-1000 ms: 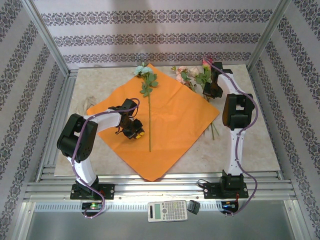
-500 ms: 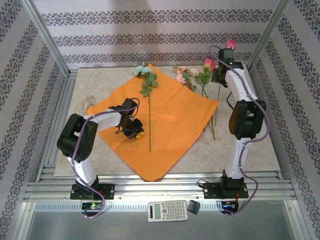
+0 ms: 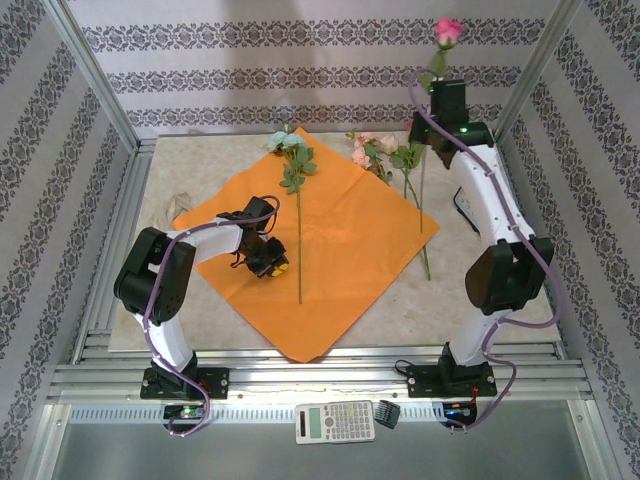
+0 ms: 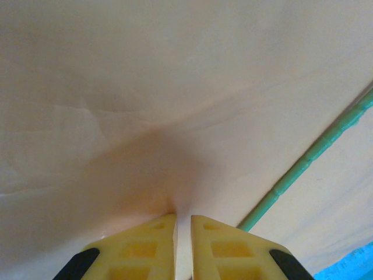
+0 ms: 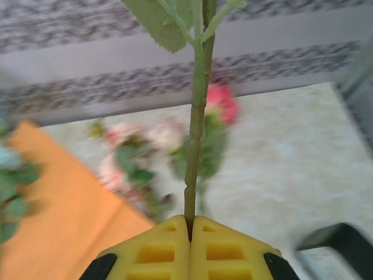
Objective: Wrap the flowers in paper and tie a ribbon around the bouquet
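Tips of the left hand [image 4: 183, 217], a slit apart, press on the paper [image 3: 340, 240]; whether they pinch a fold I cannot tell. High at the far right, the right hand [image 5: 189, 220] is clamped on a pink flower [image 3: 447, 30] by its stem. A blue-headed flower [image 3: 298, 220] lies on the paper, the other flowers [image 3: 385, 150] at its far right edge.

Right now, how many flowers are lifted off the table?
1. The pink flower, held upright by its stem in the right gripper. The blue flower lies on the paper; the other flowers lie at its far right edge, some perhaps hidden behind the right arm.
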Motion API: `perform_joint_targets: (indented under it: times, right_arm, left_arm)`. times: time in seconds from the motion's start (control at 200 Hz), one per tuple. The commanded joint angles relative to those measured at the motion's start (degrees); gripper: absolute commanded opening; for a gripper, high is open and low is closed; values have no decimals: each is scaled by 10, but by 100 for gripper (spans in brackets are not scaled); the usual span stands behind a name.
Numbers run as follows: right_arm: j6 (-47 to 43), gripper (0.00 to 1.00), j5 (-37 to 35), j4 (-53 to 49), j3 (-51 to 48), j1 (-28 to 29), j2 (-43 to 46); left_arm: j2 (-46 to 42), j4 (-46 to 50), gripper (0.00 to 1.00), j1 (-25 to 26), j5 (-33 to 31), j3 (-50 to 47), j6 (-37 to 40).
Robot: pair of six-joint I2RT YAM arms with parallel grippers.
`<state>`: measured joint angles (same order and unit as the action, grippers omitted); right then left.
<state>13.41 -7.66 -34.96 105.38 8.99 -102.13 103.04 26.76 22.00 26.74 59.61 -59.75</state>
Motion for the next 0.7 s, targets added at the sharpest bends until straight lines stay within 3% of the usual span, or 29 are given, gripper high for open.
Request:
perform_joint_targets:
  times: [0.0, 0.165, 0.27, 0.49, 0.644, 0.694]
  right_arm:
    - [73, 0, 107, 34, -57, 65, 16]
    - [163, 0, 166, 104, -104, 186, -37]
    - [219, 0, 191, 143, -82, 226, -106]
    - [251, 0, 220, 106, 66, 257, -267]
    - [263, 0, 230, 87, 98, 257, -322]
    - [263, 18, 238, 63, 114, 255, -334]
  left_arm:
    - [-3, -1, 14, -7, -8, -10, 11]
    - [-6, -12, 14, -7, -5, -18, 9]
    - [-5, -13, 14, -7, -6, -16, 11]
    - [-3, -8, 13, -7, -9, -14, 15]
    - [-5, -5, 13, -7, -11, -13, 16]
    - [-6, -3, 13, -7, -11, -12, 15]
